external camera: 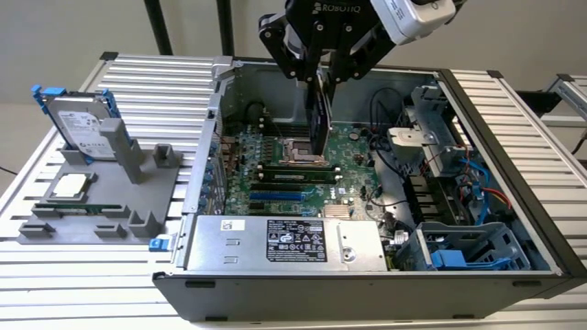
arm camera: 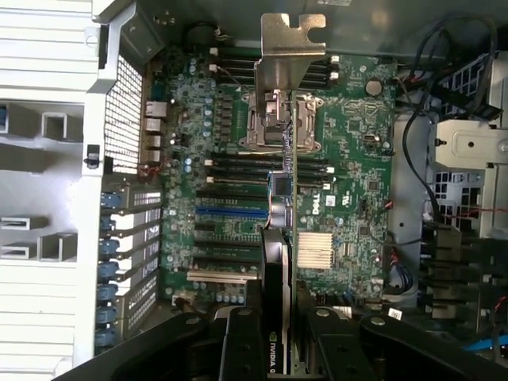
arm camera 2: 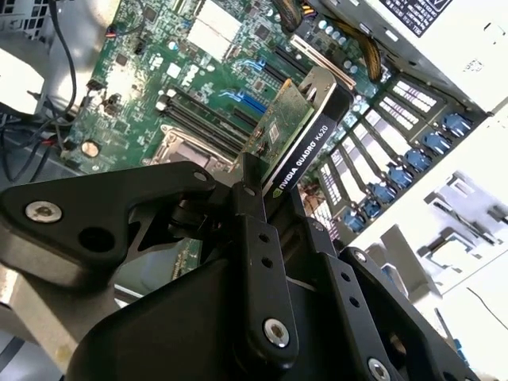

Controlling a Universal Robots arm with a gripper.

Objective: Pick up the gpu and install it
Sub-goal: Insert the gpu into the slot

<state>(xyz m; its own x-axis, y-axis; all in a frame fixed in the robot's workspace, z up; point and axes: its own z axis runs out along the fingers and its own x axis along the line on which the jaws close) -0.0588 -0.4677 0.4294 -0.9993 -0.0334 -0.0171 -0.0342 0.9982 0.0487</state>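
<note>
**Green graphics card (external camera: pixel 318 117) held on edge over the open computer**

At the left of the exterior view, a grey holder (external camera: pixel 137 199) sits on the slatted metal table (external camera: pixel 73 289). A silver hard drive (external camera: pixel 81 127) with blue rails stands upright at the holder's back. A square processor chip (external camera: pixel 71 185) and a thin memory stick (external camera: pixel 69 208) lie nearer its front. Just right of the holder lies the open computer case (external camera: pixel 367 295). Its green main board (external camera: pixel 275 161) faces up, and a silver power supply box (external camera: pixel 284 240) runs along the near side.

At the upper middle of the frame the black gripper (external camera: pixel 321 77) hangs over the case, clamped on the graphics card. The card hangs on edge beneath it, above the middle of the main board and close to the processor socket (external camera: pixel 301 152). It is not seated in any slot.

In the second wrist view one of the fingers (arm camera 2: pixel 255 238) presses against the card's side, and the black cooler (arm camera 2: pixel 305 147) covers one face. In the first wrist view the card is seen edge-on, with its silver end bracket (arm camera: pixel 290 55) at the end far from the gripper.

Toward the right of the exterior view, black cables (external camera: pixel 381 117) loop inside the case. A grey drive cage (external camera: pixel 463 247) with blue clips fills the lower right corner.
</note>
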